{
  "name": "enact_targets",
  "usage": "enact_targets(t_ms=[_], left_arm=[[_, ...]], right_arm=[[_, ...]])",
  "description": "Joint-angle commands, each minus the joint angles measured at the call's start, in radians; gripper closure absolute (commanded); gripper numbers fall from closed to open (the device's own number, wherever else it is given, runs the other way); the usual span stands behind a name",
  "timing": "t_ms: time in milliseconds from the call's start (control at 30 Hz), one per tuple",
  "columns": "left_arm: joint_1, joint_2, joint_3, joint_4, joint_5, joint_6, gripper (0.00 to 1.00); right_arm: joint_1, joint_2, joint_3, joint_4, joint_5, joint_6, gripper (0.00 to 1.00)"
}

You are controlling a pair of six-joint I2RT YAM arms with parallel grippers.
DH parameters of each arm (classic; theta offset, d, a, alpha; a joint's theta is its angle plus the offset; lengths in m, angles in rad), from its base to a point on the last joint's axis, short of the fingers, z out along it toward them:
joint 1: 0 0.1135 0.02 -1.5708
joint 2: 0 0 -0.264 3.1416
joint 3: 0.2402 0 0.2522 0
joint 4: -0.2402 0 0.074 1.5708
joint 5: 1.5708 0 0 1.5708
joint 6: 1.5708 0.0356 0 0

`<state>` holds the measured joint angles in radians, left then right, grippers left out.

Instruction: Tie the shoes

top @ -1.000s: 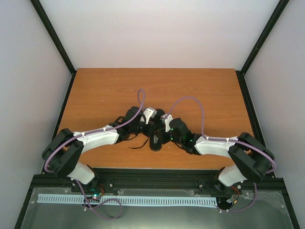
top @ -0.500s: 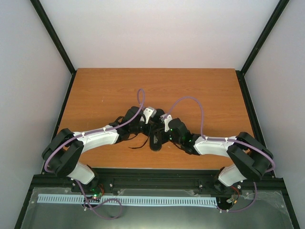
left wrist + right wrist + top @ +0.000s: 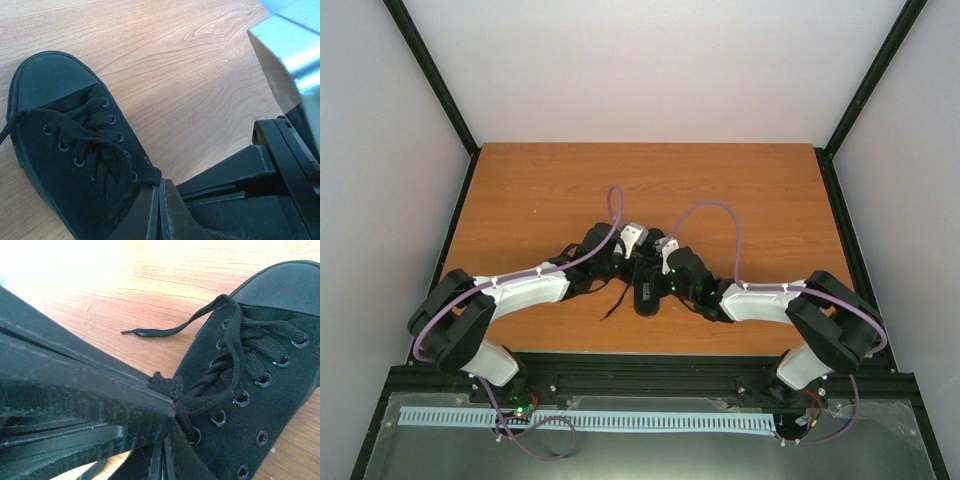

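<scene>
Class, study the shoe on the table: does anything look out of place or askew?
Nothing is damaged, but the shoe has untied laces: one loose lace end trails off it onto the table.

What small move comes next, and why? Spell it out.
Probably open the left claw to let go of the lace, while the right claw keeps hold. The left claw and right claw are each shut on a lace strand near the upper eyelets, and the crossings look slack.
</scene>
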<state>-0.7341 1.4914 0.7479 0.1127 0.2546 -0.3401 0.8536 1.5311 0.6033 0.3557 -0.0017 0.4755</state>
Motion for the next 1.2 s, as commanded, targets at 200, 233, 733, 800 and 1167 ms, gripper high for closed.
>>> enact_targets(t_ms=[200, 233, 733, 800, 1167], left_arm=[[-0.011, -0.025, 0.021, -0.066, -0.052, 0.048, 0.72], [-0.011, -0.038, 0.018, -0.074, -0.072, 0.049, 0.59], [0.108, -0.193, -0.029, -0.265, -0.372, 0.054, 0.22], [0.120, -0.107, 0.028, -0.311, -0.362, 0.065, 0.27], [0.121, 0.165, 0.185, -0.255, -0.314, 0.135, 0.37]], right_arm=[[0.005, -0.030, 0.021, 0.041, 0.112, 0.058, 0.97], [0.005, -0.032, 0.019, 0.039, 0.117, 0.060, 0.97], [0.005, -0.033, 0.014, 0.020, 0.118, 0.080, 0.97], [0.005, -0.032, 0.015, 0.020, 0.111, 0.081, 0.97], [0.005, -0.053, 0.001, 0.020, 0.106, 0.088, 0.97]])
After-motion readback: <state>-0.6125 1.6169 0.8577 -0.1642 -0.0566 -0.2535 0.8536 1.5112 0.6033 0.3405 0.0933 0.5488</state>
